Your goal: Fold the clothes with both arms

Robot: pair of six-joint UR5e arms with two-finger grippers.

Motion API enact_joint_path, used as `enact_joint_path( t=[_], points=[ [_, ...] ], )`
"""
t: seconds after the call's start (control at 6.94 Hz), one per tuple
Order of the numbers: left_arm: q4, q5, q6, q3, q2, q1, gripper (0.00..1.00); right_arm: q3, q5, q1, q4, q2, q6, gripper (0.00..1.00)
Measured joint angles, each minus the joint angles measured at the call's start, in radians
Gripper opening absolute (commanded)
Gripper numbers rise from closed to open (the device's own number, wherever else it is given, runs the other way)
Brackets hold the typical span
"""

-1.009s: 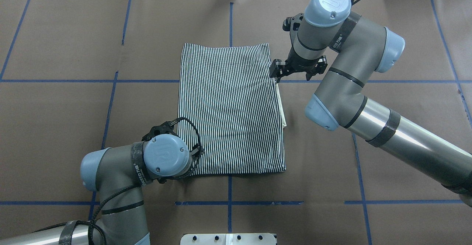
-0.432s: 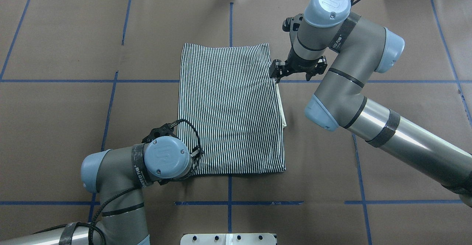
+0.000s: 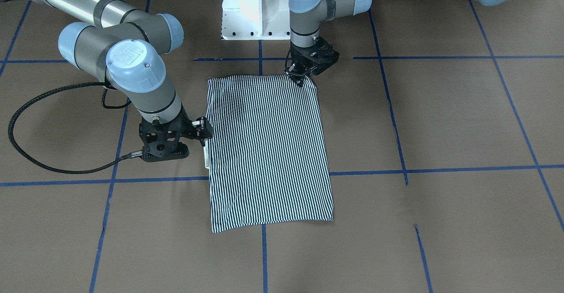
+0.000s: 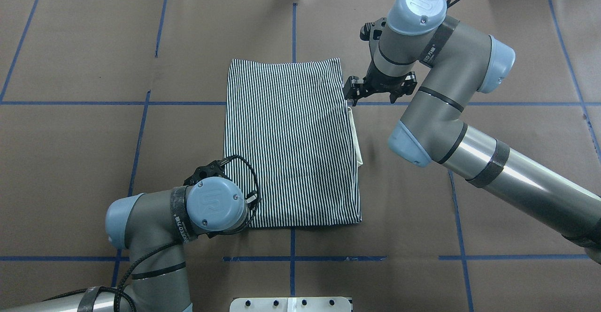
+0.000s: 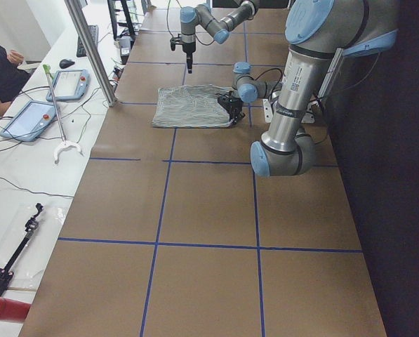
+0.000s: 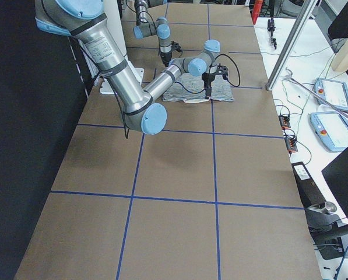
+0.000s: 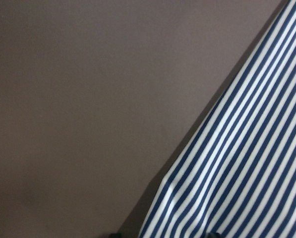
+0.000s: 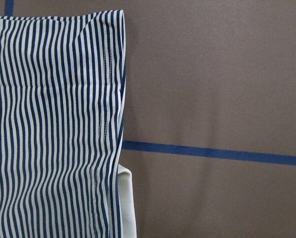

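Currently I read a table [image 4: 70,171] covered in brown paper and squared off by blue tape lines [image 4: 70,102]. The white robot base [image 3: 246,15] stands at its near edge, and a white side bench [image 5: 27,175] lies beyond the far edge. My left arm [image 4: 145,218] is bent low with its wrist pointing straight down. The left gripper [image 3: 300,77] is closing on the near left corner of the shirt [image 4: 291,138]. My right arm [image 4: 469,129] reaches to the far right. The right gripper [image 3: 172,139] points down with fingers spread, holding nothing, just beside the shirt's right edge. The shirt lies flat mid-table, folded into a navy-and-white striped rectangle. A cream collar [image 4: 358,138] strip shows along its right edge.
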Motion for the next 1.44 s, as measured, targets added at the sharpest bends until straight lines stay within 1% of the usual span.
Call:
enact_joint_path(
  t=[0.29, 0.58, 0.72, 0.86, 1.01, 1.15, 1.3, 1.44],
  points=[
    [0.007, -0.002, 0.012, -0.007, 0.0, 0.0, 0.0, 0.0, 0.0, 0.0, 0.0, 0.0, 0.0, 1.0],
    [0.007, -0.002, 0.081, -0.039, 0.014, -0.004, 0.0, 0.002, 0.0, 0.0, 0.0, 0.0, 0.003, 1.0],
    [0.006, -0.002, 0.121, -0.057, 0.023, -0.005, 0.0, 0.006, 0.001, -0.003, 0.003, -0.001, 0.026, 1.0],
    [0.004, -0.001, 0.16, -0.065, 0.028, -0.007, 0.0, 0.018, 0.003, -0.02, 0.008, -0.003, 0.096, 1.0],
    [0.002, -0.001, 0.194, -0.068, 0.029, -0.008, 0.0, 0.054, 0.003, -0.062, 0.011, -0.016, 0.225, 1.0],
    [-0.001, -0.001, 0.21, -0.069, 0.03, -0.008, 0.0, 0.113, -0.012, -0.121, 0.013, -0.042, 0.403, 1.0],
    [-0.004, -0.002, 0.222, -0.07, 0.03, -0.007, 0.0, 0.171, -0.062, -0.197, 0.013, -0.059, 0.615, 1.0],
    [-0.006, -0.002, 0.234, -0.07, 0.029, -0.007, 0.0, 0.205, -0.142, -0.284, 0.013, -0.061, 0.808, 1.0]
  ],
)
